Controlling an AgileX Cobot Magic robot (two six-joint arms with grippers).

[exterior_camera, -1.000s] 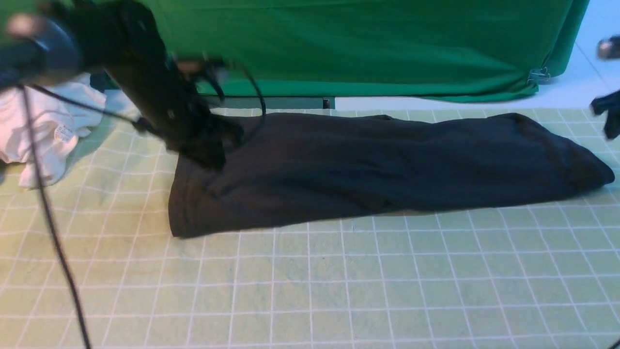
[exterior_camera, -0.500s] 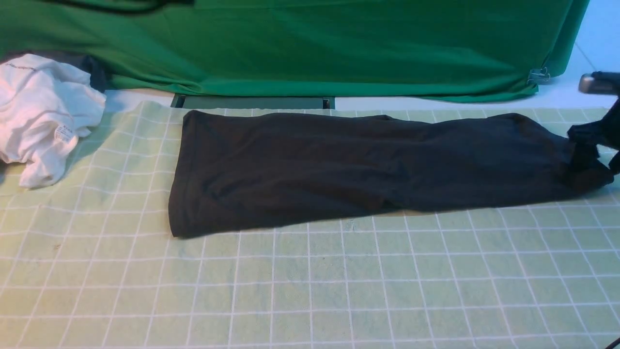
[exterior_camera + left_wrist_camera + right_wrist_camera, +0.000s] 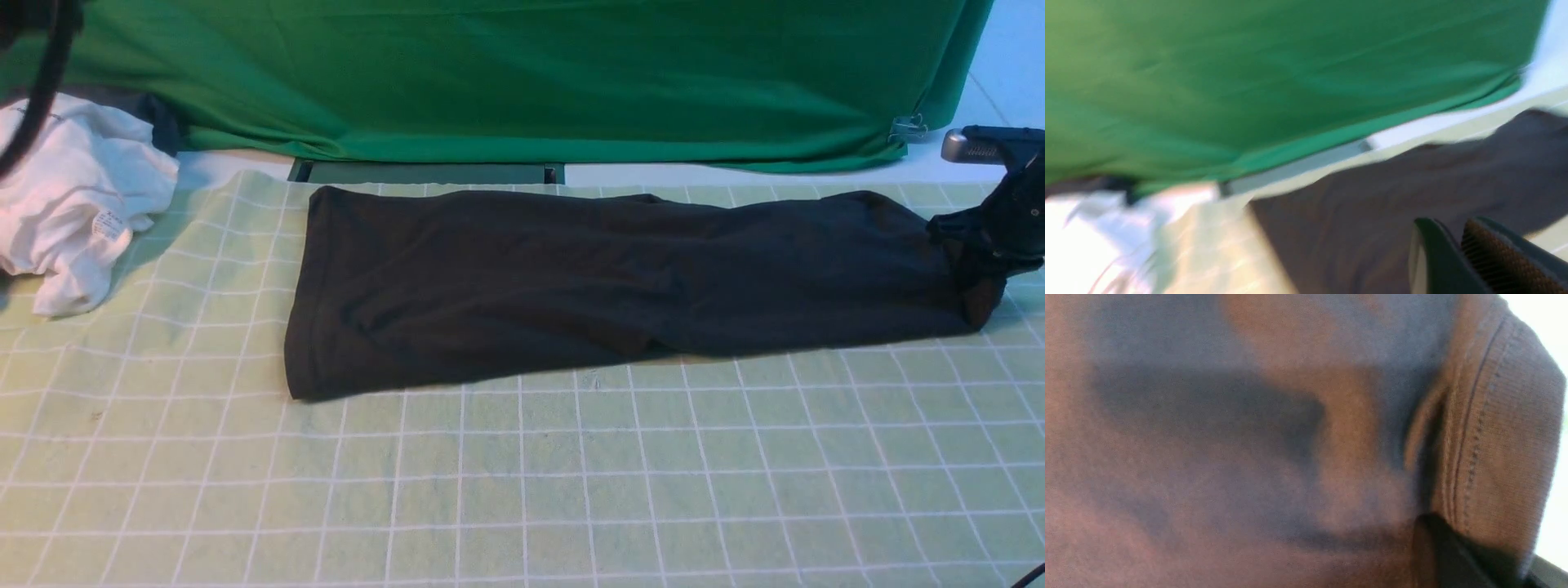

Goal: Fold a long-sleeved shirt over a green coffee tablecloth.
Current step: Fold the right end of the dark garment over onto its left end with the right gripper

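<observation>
Long-sleeved shirt (image 3: 620, 278) laid flat on the green coffee tablecloth (image 3: 522, 490), toward the far side of it, stretched crosswise as one long dark band: hem end to the left, collar end to the right. No sleeve showing loose to either side, so probably folded in already along the length; lengthwise narrowing apparently done. Left to do, at a guess: bringing one end over the other, once or twice, to shorten the band into a compact packet, then smoothing the near edge, which bulges slightly at the middle. Right gripper (image 3: 984, 237) down at the collar end, fabric drawn up and bunched against it; in the right wrist view, nothing but black knit and the ribbed collar band (image 3: 1490, 428) wrapped over a dark finger (image 3: 1449, 555), so seemingly clamped on the cloth and ready to carry that end across. Left gripper (image 3: 1457, 257) raised clear above the hem side, blurred, fingers drawn nearly together with nothing between them. No container anywhere in view, hence no contents to report. Crumpled white garment (image 3: 73, 196) off at the far left edge, apart from the shirt. Plain deep green backdrop (image 3: 531, 82) hanging behind.
</observation>
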